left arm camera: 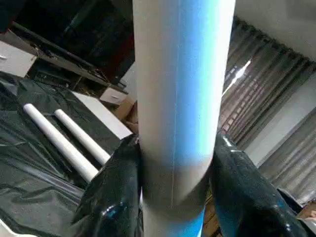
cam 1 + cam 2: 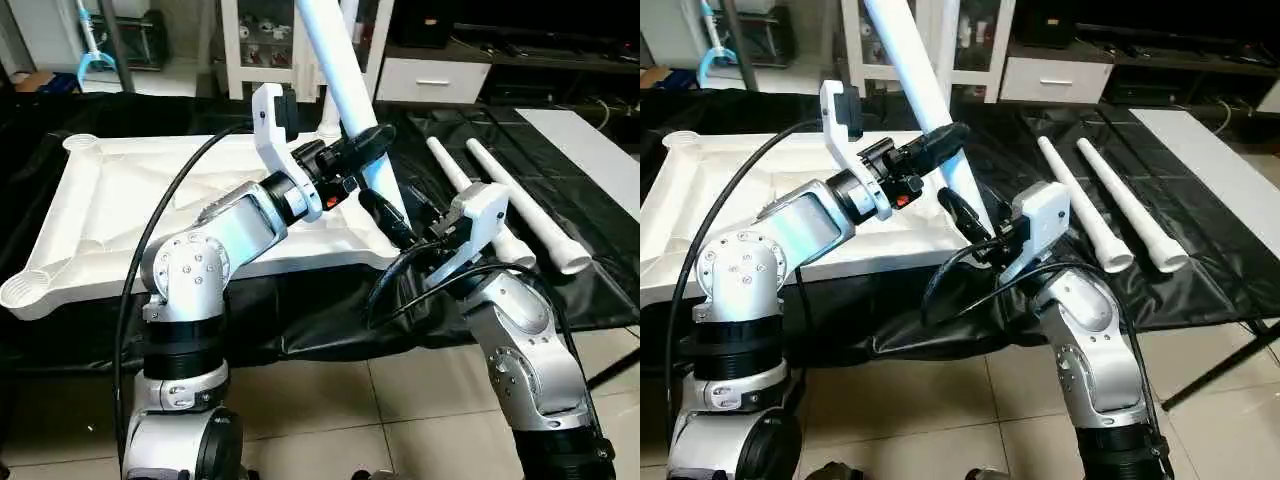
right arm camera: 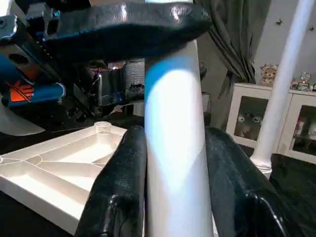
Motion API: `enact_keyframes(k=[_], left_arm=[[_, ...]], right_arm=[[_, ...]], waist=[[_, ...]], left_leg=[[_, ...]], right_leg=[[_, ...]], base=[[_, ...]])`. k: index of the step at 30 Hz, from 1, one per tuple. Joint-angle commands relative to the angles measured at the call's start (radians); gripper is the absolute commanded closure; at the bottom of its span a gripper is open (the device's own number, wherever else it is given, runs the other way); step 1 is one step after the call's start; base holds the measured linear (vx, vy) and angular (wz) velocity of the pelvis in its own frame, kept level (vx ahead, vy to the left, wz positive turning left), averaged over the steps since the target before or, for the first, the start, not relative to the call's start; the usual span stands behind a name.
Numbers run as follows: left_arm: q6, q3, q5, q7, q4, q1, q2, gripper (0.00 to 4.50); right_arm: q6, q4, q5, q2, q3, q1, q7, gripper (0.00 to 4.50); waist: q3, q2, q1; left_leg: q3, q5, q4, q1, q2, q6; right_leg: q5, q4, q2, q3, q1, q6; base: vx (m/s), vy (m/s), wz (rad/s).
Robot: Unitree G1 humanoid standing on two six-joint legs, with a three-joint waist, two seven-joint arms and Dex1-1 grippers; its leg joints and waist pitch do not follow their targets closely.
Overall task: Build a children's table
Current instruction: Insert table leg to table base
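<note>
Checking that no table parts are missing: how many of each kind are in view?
Tabletop: 1
Legs: 4 (held leg, upright leg, inner loose leg, outer loose leg)
Total: 5

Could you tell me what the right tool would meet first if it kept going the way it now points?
Nothing new: the right tool already straddles the tilted white leg, below the left tool. Beyond lies the tabletop, probably.

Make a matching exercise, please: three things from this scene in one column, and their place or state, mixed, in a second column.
Things:
1. table top
2. leg held by both pincers
3. two spare legs

States:
a. lying side by side on the black sheet
b. lying underside up
c. tilted upward, gripped by the left pincer and the right pincer

Pairs: 1-b, 2-c, 3-a
</note>
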Motion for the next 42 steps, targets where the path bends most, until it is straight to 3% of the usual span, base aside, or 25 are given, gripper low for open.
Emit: enact_keyframes(k=[1, 3, 5, 6, 7, 8, 9, 10, 11, 12, 13, 14, 15, 16, 18, 20, 22, 26, 30, 34, 36, 37, 39, 41, 42], left_arm=[[0.007, -0.03, 0.003, -0.006, -0.02, 0.006, -0.002, 2.75], [0.004, -0.037, 0.006, -0.01, -0.022, 0.007, 0.002, 2.92], [0.0, -0.042, 0.01, -0.014, -0.021, 0.009, 0.006, 2.94], [-0.003, -0.046, 0.014, -0.016, -0.02, 0.009, 0.008, 2.94], [-0.005, -0.048, 0.015, -0.017, -0.02, 0.009, 0.01, 2.95], [-0.007, -0.051, 0.018, -0.019, -0.02, 0.008, 0.012, 2.95], [-0.007, -0.051, 0.018, -0.019, -0.02, 0.008, 0.012, 2.95], [-0.008, -0.05, 0.017, -0.019, -0.019, 0.008, 0.011, 2.95], [-0.009, -0.05, 0.017, -0.019, -0.019, 0.008, 0.011, 2.95], [-0.013, -0.05, 0.018, -0.02, -0.017, 0.008, 0.012, 2.95], [-0.015, -0.051, 0.02, -0.021, -0.014, 0.008, 0.014, 2.95], [-0.018, -0.052, 0.023, -0.022, -0.013, 0.008, 0.016, 2.96], [-0.02, -0.052, 0.025, -0.022, -0.012, 0.009, 0.016, 2.96], [-0.021, -0.052, 0.026, -0.021, -0.013, 0.01, 0.017, 2.96], [-0.026, -0.056, 0.029, -0.022, -0.011, 0.011, 0.024, 2.96], [-0.034, -0.063, 0.037, -0.026, -0.007, 0.011, 0.035, 2.96], [-0.039, -0.066, 0.043, -0.027, -0.004, 0.01, 0.04, 2.96], [-0.054, -0.058, 0.053, -0.026, 0.012, 0.008, 0.046, 2.96], [-0.081, -0.037, 0.076, -0.013, 0.039, -0.001, 0.054, 2.96], [-0.109, -0.018, 0.088, -0.014, 0.073, -0.018, 0.08, 2.96], [-0.128, -0.009, 0.102, -0.02, 0.099, -0.03, 0.104, 2.96], [-0.136, -0.005, 0.11, -0.023, 0.112, -0.035, 0.116, 2.96], [-0.145, 0.003, 0.12, -0.03, 0.132, -0.043, 0.136, 2.96], [-0.152, 0.01, 0.132, -0.041, 0.158, -0.053, 0.162, 2.96], [-0.121, 0.004, 0.122, -0.078, 0.164, -0.056, 0.196, 2.96]], right_arm=[[0.005, -0.018, -0.012, -0.008, 0.0, -0.017, -0.012, 3.25], [0.004, -0.02, -0.015, -0.007, 0.003, -0.015, -0.012, 3.25], [0.003, -0.021, -0.016, -0.006, 0.005, -0.014, -0.012, 3.25], [0.003, -0.022, -0.017, -0.006, 0.006, -0.013, -0.012, 3.25], [0.002, -0.022, -0.017, -0.007, 0.006, -0.013, -0.012, 3.25], [0.002, -0.022, -0.017, -0.007, 0.006, -0.013, -0.013, 3.25], [0.002, -0.022, -0.017, -0.007, 0.006, -0.013, -0.013, 3.25], [0.002, -0.022, -0.017, -0.007, 0.005, -0.013, -0.014, 3.25], [0.001, -0.023, -0.018, -0.007, 0.005, -0.012, -0.014, 3.25], [0.001, -0.024, -0.02, -0.008, 0.007, -0.011, -0.016, 3.25], [0.001, -0.024, -0.021, -0.008, 0.007, -0.01, -0.016, 3.25], [0.001, -0.024, -0.021, -0.008, 0.007, -0.01, -0.016, 3.25], [0.001, -0.025, -0.022, -0.008, 0.008, -0.009, -0.017, 3.25], [0.002, -0.026, -0.023, -0.009, 0.008, -0.008, -0.017, 3.25], [0.006, -0.027, -0.021, -0.006, 0.007, -0.007, -0.017, 3.25], [0.009, -0.026, -0.014, -0.001, 0.005, -0.005, -0.015, 3.25], [0.01, -0.025, -0.013, 0.0, 0.004, -0.006, -0.015, 2.69], [0.023, -0.026, 0.004, -0.005, 0.007, -0.001, 0.0, 2.34], [0.034, -0.035, 0.006, -0.018, 0.016, 0.018, 0.016, 2.11], [0.056, -0.064, 0.014, -0.049, 0.038, 0.055, 0.057, 1.72], [0.083, -0.101, 0.047, -0.061, 0.038, 0.086, 0.076, 1.58], [0.095, -0.128, 0.061, -0.077, 0.039, 0.105, 0.091, 1.36], [0.116, -0.175, 0.087, -0.103, 0.036, 0.136, 0.113, 1.24], [0.166, -0.257, 0.152, -0.139, 0.018, 0.175, 0.141, 1.19], [0.225, -0.33, 0.241, -0.164, -0.035, 0.182, 0.133, 0.95]], waist=[[-0.066, 0.014, -0.009], [-0.064, 0.015, -0.011], [-0.06, 0.024, -0.014], [-0.052, 0.036, -0.016], [-0.05, 0.046, -0.006], [-0.044, 0.039, 0.076], [-0.063, 0.002, 0.057], [-0.066, -0.045, 0.06], [-0.062, -0.033, 0.063], [-0.077, -0.022, 0.078], [-0.074, -0.006, 0.092], [-0.098, 0.019, 0.081], [-0.094, 0.016, 0.056], [-0.087, 0.023, 0.05], [-0.081, 0.02, 0.045], [-0.08, 0.017, 0.035], [-0.078, 0.017, 0.029], [-0.078, 0.013, 0.017], [-0.082, 0.014, 0.016], [-0.088, 0.015, 0.017], [-0.091, 0.016, 0.019], [-0.092, 0.011, 0.02], [-0.091, 0.018, 0.025], [-0.093, 0.018, 0.031], [-0.092, 0.019, 0.031]], left_leg=[[-0.03, -0.576, -0.102, 0.048, 0.039, -0.041], [-0.032, -0.611, -0.103, 0.053, 0.04, -0.046], [-0.034, -0.666, -0.121, 0.056, 0.048, -0.049], [-0.03, -0.755, -0.164, 0.042, 0.069, -0.053], [-0.023, -0.812, -0.209, 0.013, 0.091, -0.06], [0.064, -0.86, -0.262, -0.04, 0.096, -0.041], [0.068, -0.732, -0.204, 0.019, 0.078, -0.031], [0.024, -0.36, 0.06, 0.125, 0.027, -0.027], [-0.021, -0.158, 0.066, 0.057, 0.009, 0.008], [-0.045, -0.044, 0.034, 0.003, -0.003, 0.01], [-0.042, -0.073, -0.012, 0.022, 0.029, -0.019], [-0.037, -0.105, -0.052, 0.068, 0.051, -0.059], [-0.031, -0.151, -0.068, 0.054, 0.053, -0.049], [-0.023, -0.227, -0.073, 0.04, 0.044, -0.037], [-0.018, -0.312, -0.076, 0.033, 0.037, -0.03], [-0.022, -0.347, -0.082, 0.026, 0.036, -0.033], [-0.023, -0.357, -0.084, 0.025, 0.036, -0.037], [-0.019, -0.355, -0.083, 0.022, 0.033, -0.029], [-0.019, -0.322, -0.083, 0.02, 0.036, -0.022], [-0.015, -0.248, -0.08, 0.015, 0.035, 0.001], [-0.015, -0.212, -0.077, 0.017, 0.036, 0.019], [-0.013, -0.192, -0.076, 0.017, 0.037, 0.028], [-0.014, -0.172, -0.076, 0.019, 0.04, 0.037], [-0.013, -0.16, -0.074, 0.022, 0.04, 0.047], [-0.013, -0.157, -0.075, 0.023, 0.039, 0.05]], right_leg=[[-0.474, -0.096, -0.037, 0.008, 0.023, -0.052], [-0.508, -0.106, -0.04, -0.005, 0.025, -0.034], [-0.495, -0.111, -0.03, -0.024, 0.035, -0.026], [-0.426, -0.077, -0.01, -0.048, 0.063, -0.033], [-0.335, 0.002, 0.002, -0.051, 0.095, -0.047], [-0.181, 0.157, 0.023, -0.023, 0.101, -0.041], [-0.354, 0.119, 0.0, 0.035, 0.072, -0.014], [-0.975, -0.124, -0.144, 0.106, -0.079, 0.039], [-1.027, -0.119, -0.142, 0.164, -0.032, 0.027], [-0.886, -0.075, -0.115, 0.148, 0.042, 0.031], [-0.761, -0.06, -0.1, 0.115, 0.035, 0.004], [-0.3, 0.007, -0.015, 0.07, 0.001, -0.059], [-0.081, 0.015, -0.002, 0.063, 0.019, -0.123], [-0.077, 0.006, -0.011, 0.064, 0.025, -0.168], [-0.187, -0.012, -0.023, 0.066, 0.032, -0.177], [-0.309, -0.027, -0.031, 0.065, 0.036, -0.134], [-0.33, -0.032, -0.03, 0.064, 0.032, -0.12], [-0.372, -0.042, -0.032, 0.065, 0.028, -0.088], [-0.323, -0.039, -0.032, 0.065, 0.03, -0.102], [-0.201, -0.031, -0.031, 0.066, 0.039, -0.134], [-0.138, -0.025, -0.032, 0.065, 0.042, -0.156], [-0.111, -0.023, -0.032, 0.065, 0.043, -0.164], [-0.079, -0.02, -0.033, 0.065, 0.045, -0.175], [-0.049, -0.016, -0.033, 0.065, 0.047, -0.182], [-0.047, -0.017, -0.033, 0.064, 0.046, -0.186]], base=[[0.0, 0.0, 0.0], [0.0, 0.0, 0.0], [0.0, 0.0, 0.0], [0.0, 0.0, 0.0], [-0.096, -0.016, 0.06], [-0.096, -0.016, 0.06], [-0.042, -0.11, 0.23], [0.064, -0.169, 0.2], [0.064, -0.169, 0.2], [0.079, -0.099, 0.01], [0.0, 0.0, 0.0], [0.0, 0.0, 0.0], [-0.054, -0.002, 0.2], [0.0, 0.0, 0.0], [0.0, 0.0, 0.0], [0.0, 0.0, 0.0], [0.0, 0.0, 0.0], [0.0, 0.0, 0.0], [0.0, 0.0, 0.0], [0.0, 0.0, 0.0], [0.0, 0.0, 0.0], [0.0, 0.0, 0.0], [0.0, 0.0, 0.0], [0.0, 0.0, 0.0], [0.0, 0.0, 0.0]])
